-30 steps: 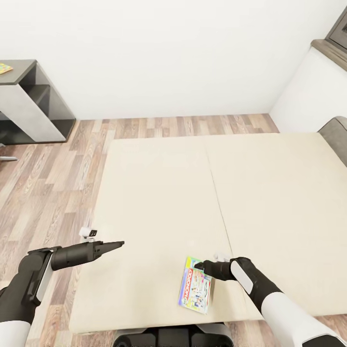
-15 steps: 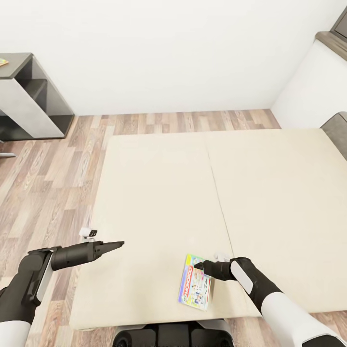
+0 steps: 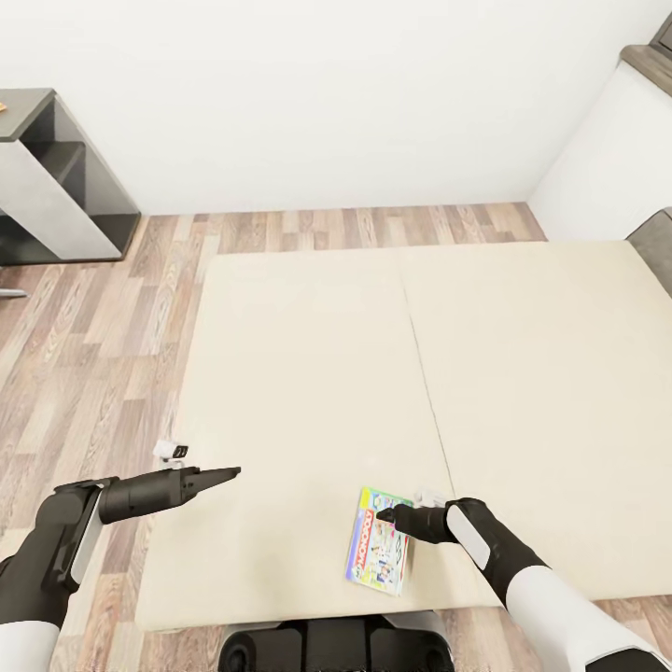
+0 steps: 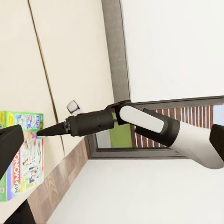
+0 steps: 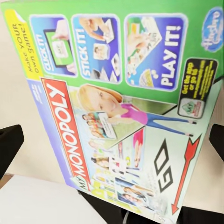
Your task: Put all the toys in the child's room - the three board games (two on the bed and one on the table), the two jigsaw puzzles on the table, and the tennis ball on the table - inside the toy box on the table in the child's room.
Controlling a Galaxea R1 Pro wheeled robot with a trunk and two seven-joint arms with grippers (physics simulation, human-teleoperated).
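Beige and plain, the mattress of our long low bed (image 3: 308, 373) spreads across the head view, split by a seam down its middle, with wood-plank floor (image 3: 84, 345) to its left and beyond its far edge. We see one flat rectangular cardboard board game with a red "MONOPOLY" banner (image 3: 378, 553) lying flat on the mattress near the close edge, left of the seam's line.

Our right gripper (image 3: 381, 514) hangs just over the far end of that box, its dark tip pointing left across it. From the head view we cannot tell whether it touches the lid. In the right wrist view the printed lid (image 5: 126, 107) sits close under the camera, and two dark fingers (image 5: 9, 144) stand wide apart at opposite edges of the picture, so this pincer is spread wide and has hold of nothing.

Our left gripper (image 3: 233, 471) is held out over the left edge of the mattress, well apart from the game. Its tip looks drawn to a narrow point in the head view, while the left wrist view shows two dark fingers at opposite edges, so it is spread wide; nothing is in it.

At far left stands a dark grey and white open shelf unit (image 3: 42, 177) against the white wall (image 3: 327, 93).
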